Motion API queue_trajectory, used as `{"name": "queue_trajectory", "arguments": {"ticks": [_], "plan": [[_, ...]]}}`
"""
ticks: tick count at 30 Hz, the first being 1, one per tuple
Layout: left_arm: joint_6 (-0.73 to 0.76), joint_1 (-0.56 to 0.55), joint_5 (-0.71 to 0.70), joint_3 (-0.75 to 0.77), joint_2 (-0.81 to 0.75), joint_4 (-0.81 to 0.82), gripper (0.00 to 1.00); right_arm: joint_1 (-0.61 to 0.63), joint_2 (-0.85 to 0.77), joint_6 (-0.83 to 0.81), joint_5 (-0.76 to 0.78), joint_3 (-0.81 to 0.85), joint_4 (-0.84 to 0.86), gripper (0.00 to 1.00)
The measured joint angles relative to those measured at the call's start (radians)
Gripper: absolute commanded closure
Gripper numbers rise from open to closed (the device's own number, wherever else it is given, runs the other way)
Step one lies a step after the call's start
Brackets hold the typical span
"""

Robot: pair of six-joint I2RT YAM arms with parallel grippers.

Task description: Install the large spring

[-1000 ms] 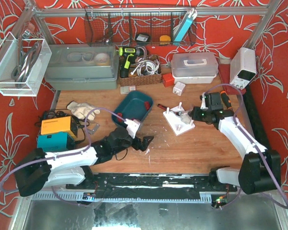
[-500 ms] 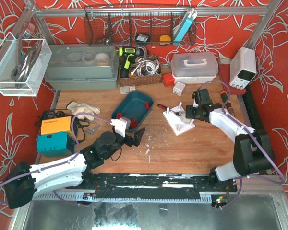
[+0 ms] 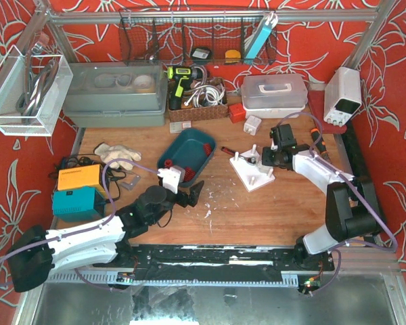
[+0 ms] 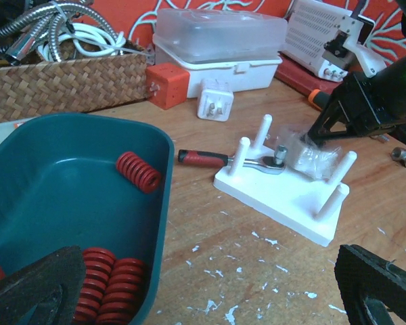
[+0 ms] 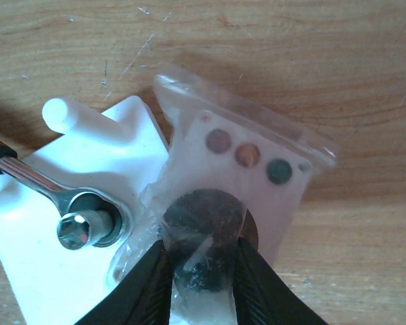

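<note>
Inside the teal plastic tray, one red coil spring is lying loose, others sitting half hidden nearer; left gripper is gaping, right gripper pinching a clear bag.

Workshop bench, robot test cell. Scuffed wooden surface; wire rack of hand tools on the back rail; yellow-green power tool; wicker basket of cables and hoses; ratchet wrench; white bench power supply; aluminium framing, red floral backdrop.
</note>
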Motion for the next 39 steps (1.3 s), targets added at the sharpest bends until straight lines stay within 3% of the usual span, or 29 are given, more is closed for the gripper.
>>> {"name": "queue_trajectory", "arguments": {"ticks": [8,20,27,34,39], "plan": [[0.0,0.0,-0.019,0.0,0.0,0.0,0.0,0.0,-0.031,0.003,0.013,0.001,-0.009,0.9],[0.0,0.0,-0.027,0.0,0.01,0.004,0.0,-0.003,-0.054,-0.003,0.129,0.048,0.01,0.91],[0.0,0.0,-0.023,0.0,0.045,0.011,0.0,-0.029,0.082,-0.05,0.213,0.193,0.043,0.91],[0.0,0.0,-0.016,0.0,0.048,0.036,0.0,-0.073,0.203,-0.087,0.263,0.256,0.045,0.83],[0.0,0.0,0.006,0.0,0.072,0.067,0.0,-0.1,0.26,-0.102,0.264,0.279,0.03,0.66]]}}
